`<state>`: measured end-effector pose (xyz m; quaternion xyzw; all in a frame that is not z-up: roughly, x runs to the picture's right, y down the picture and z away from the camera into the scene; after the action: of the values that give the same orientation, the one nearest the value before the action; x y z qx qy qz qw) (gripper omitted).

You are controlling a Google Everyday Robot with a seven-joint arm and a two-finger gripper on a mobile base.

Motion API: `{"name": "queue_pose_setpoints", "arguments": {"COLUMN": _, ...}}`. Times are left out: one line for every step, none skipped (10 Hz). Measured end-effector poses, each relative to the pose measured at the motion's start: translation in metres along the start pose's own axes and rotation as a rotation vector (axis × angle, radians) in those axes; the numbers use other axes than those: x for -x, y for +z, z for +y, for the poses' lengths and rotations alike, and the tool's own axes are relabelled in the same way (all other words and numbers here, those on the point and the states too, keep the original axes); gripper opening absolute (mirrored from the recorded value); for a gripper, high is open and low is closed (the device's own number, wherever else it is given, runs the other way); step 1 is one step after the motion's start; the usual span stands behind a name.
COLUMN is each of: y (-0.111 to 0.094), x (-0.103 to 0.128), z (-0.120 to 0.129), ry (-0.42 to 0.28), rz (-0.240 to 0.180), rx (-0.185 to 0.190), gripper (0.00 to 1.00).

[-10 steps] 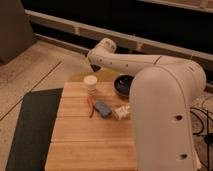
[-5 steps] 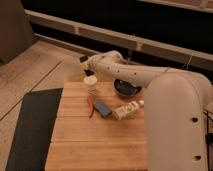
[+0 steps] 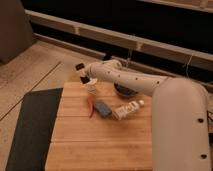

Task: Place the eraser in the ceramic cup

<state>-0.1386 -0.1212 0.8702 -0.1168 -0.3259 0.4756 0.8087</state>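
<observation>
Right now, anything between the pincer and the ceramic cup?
Nothing visible. The shut pincer sits well above and slightly left of the ceramic cup, at the far edge of the wooden board. The red pen and blue block lie nearer the camera, off that path.

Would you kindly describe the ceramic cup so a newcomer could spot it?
At the far edge of the wooden table, the ceramic cup stands below the gripper. It is small, cream-white and upright, unlike the dark bowl and the lying white tube.

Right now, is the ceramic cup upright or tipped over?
Upright: the ceramic cup stands on its base near the far edge of the wooden board. The gripper, shut, hangs well above its rim, slightly to the left.
</observation>
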Motion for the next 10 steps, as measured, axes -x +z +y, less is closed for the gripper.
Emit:
{"name": "queue_pose_setpoints", "arguments": {"y": -0.004, "x": 0.008, "z": -0.006, "ry": -0.024, "rz": -0.005, "rx": 0.005, "gripper": 0.00}}
{"name": "queue_pose_setpoints", "arguments": {"y": -0.006, "x": 0.013, "z": -0.012, "ry": -0.045, "rz": -0.006, "rx": 0.005, "gripper": 0.00}}
{"name": "queue_pose_setpoints", "arguments": {"y": -0.008, "x": 0.017, "z": -0.021, "ry": -0.069, "rz": 0.000, "rx": -0.002, "gripper": 0.00}}
{"name": "queue_pose_setpoints", "arguments": {"y": -0.009, "x": 0.018, "z": -0.037, "ry": -0.088, "rz": 0.013, "rx": -0.020, "gripper": 0.00}}
{"name": "queue_pose_setpoints", "arguments": {"y": -0.010, "x": 0.019, "z": -0.052, "ry": -0.097, "rz": 0.024, "rx": -0.037, "gripper": 0.00}}
{"name": "queue_pose_setpoints", "arguments": {"y": -0.010, "x": 0.020, "z": -0.063, "ry": -0.106, "rz": 0.034, "rx": -0.048, "gripper": 0.00}}
{"name": "queue_pose_setpoints", "arguments": {"y": -0.008, "x": 0.019, "z": -0.067, "ry": -0.107, "rz": 0.040, "rx": -0.051, "gripper": 0.00}}
{"name": "queue_pose_setpoints", "arguments": {"y": -0.001, "x": 0.017, "z": -0.069, "ry": -0.098, "rz": 0.049, "rx": -0.043, "gripper": 0.00}}
{"name": "queue_pose_setpoints", "arguments": {"y": 0.009, "x": 0.011, "z": -0.068, "ry": -0.079, "rz": 0.057, "rx": -0.025, "gripper": 0.00}}
{"name": "queue_pose_setpoints", "arguments": {"y": 0.014, "x": 0.006, "z": -0.064, "ry": -0.067, "rz": 0.063, "rx": -0.012, "gripper": 0.00}}
